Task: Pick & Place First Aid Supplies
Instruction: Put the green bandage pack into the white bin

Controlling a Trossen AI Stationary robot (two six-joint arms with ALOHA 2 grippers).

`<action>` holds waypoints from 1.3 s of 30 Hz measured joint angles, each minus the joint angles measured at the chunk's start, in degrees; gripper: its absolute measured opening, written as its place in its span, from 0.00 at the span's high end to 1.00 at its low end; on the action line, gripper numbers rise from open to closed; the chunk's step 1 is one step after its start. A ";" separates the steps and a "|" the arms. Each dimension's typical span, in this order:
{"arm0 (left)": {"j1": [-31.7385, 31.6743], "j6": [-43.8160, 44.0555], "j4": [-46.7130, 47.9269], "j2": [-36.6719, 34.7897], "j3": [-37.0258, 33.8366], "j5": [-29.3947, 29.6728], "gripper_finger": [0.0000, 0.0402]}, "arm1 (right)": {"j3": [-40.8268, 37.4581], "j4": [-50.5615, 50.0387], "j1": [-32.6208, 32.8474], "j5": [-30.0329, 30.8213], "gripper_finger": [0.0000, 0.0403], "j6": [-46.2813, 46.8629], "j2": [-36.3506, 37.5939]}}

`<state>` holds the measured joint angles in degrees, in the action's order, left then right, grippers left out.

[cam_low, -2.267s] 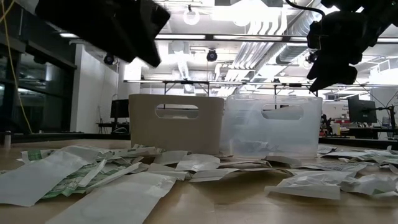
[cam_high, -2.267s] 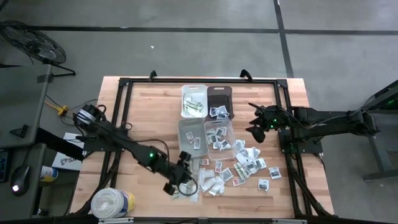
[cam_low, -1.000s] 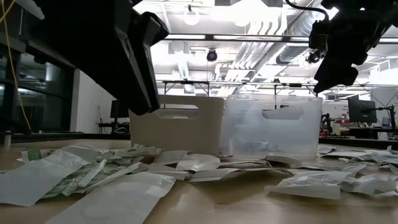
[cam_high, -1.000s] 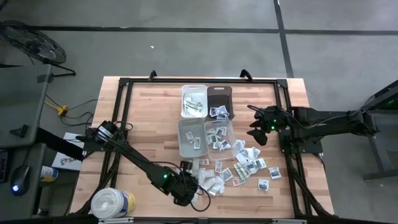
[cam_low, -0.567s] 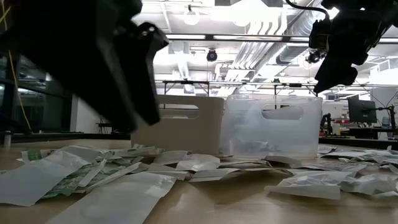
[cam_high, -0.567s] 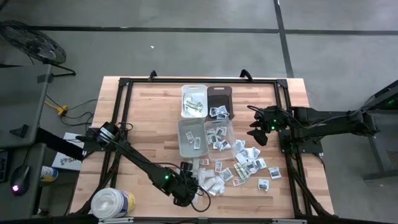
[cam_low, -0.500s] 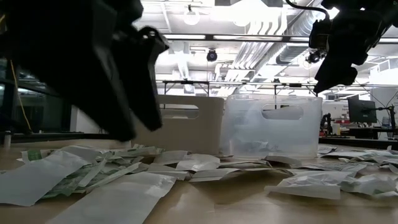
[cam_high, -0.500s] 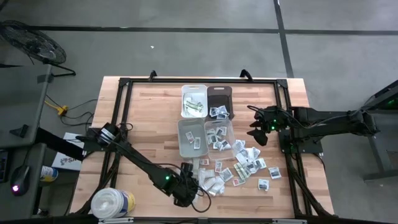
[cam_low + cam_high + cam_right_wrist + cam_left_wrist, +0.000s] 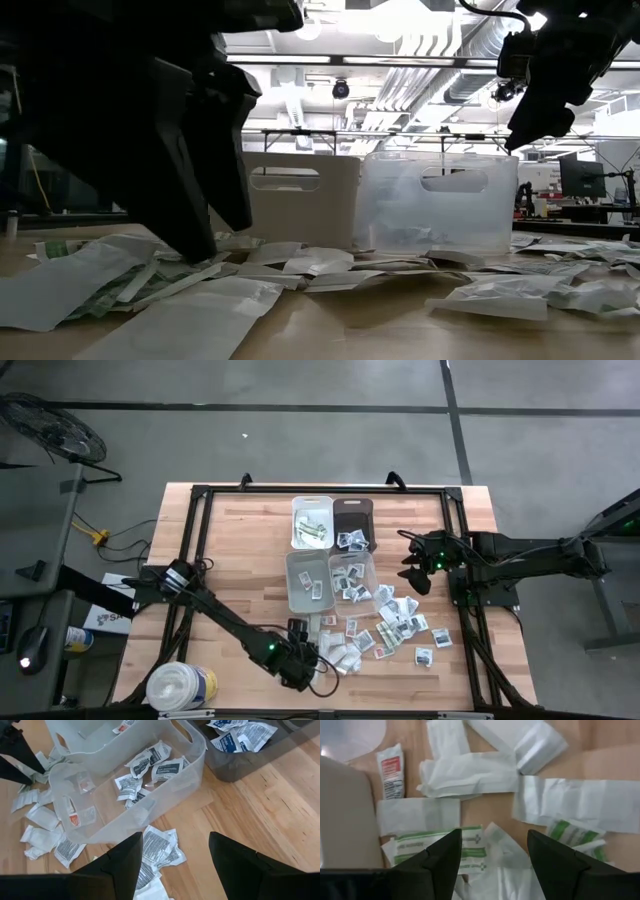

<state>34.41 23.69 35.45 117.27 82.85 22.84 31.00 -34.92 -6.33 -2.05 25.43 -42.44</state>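
The left jaws (image 9: 492,862) stand spread, low over the loose packets (image 9: 395,628) at the near side of the bench (image 9: 240,560), with nothing pinched between them. In the left wrist view, a packet with green stripes (image 9: 437,851) lies flat between and just ahead of the two dark fingers (image 9: 440,862). Ahead of that lie plain white packets (image 9: 470,772), partly overlapping, and off to one side a small packet with red print (image 9: 391,772). In the low view the left jaws' fingers come down among the packets in front of the white bin (image 9: 300,195).

The right jaws (image 9: 412,573) also stand spread and empty, held above the bench well apart from the left jaws, beside the clear bin (image 9: 120,785). In the right wrist view that bin lies just ahead of the fingers (image 9: 125,865) and holds several white packets with dark print (image 9: 150,767). More packets lie on the wood right below the jaws (image 9: 157,850), touching the bin's outer wall. A dark bin (image 9: 260,750) farther out holds a few packets with blue print.

A big white round tub (image 9: 180,686) stands at the near left corner of the bench, near the left arm.
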 joint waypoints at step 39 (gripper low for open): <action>-3.30 1.24 2.03 -0.15 0.00 -7.34 0.99 | 0.00 -0.02 0.00 0.09 0.45 -0.46 0.00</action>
<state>31.11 24.93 37.47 117.12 82.85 15.51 31.00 -34.94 -6.33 -1.96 24.97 -42.44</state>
